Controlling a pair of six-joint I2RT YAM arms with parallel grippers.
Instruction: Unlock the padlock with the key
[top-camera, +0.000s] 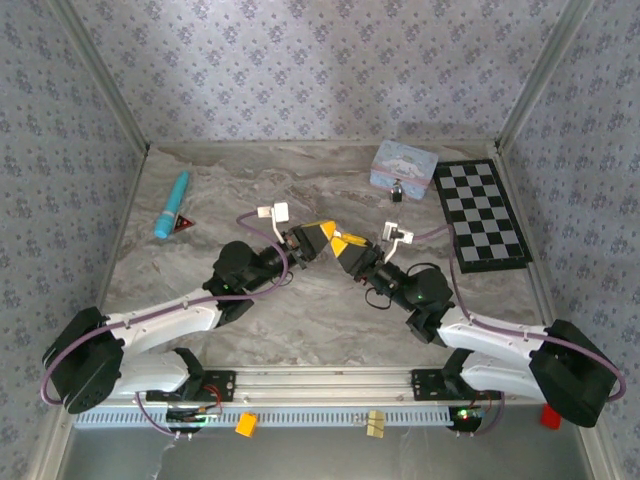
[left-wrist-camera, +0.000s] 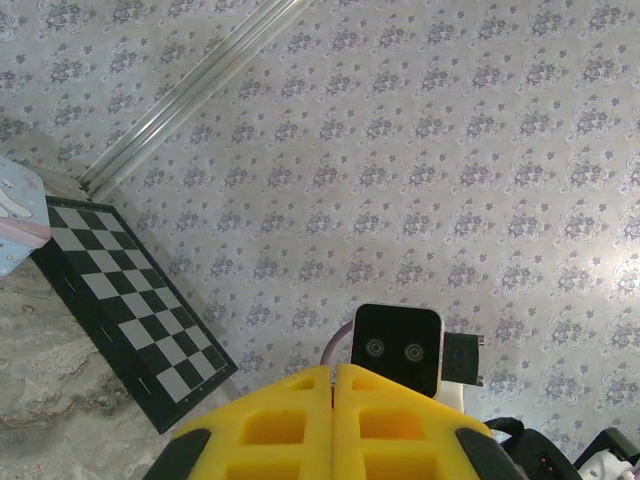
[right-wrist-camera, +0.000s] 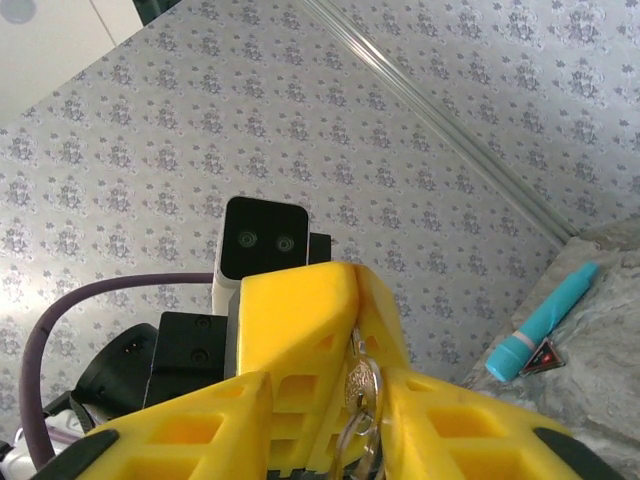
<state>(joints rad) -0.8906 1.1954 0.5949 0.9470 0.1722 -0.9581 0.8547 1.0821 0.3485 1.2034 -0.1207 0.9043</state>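
So the left gripper (left-wrist-camera: 333, 372) is being held nearly closed, its yellow fingers pinching a small key between their tips. The right gripper (right-wrist-camera: 330, 378) is being held partly open. The key (right-wrist-camera: 355, 385) on its ring (right-wrist-camera: 357, 432) is being framed in that gap beside the left's tip, still pinched by the left. The padlock (top-camera: 398, 190) is being seen upper right of centre, just in front of the pastel tin (top-camera: 403, 163).

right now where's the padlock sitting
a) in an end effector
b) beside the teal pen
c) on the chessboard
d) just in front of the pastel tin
d: the padlock lies on the table at the near side of the pastel tin, off the chessboard.
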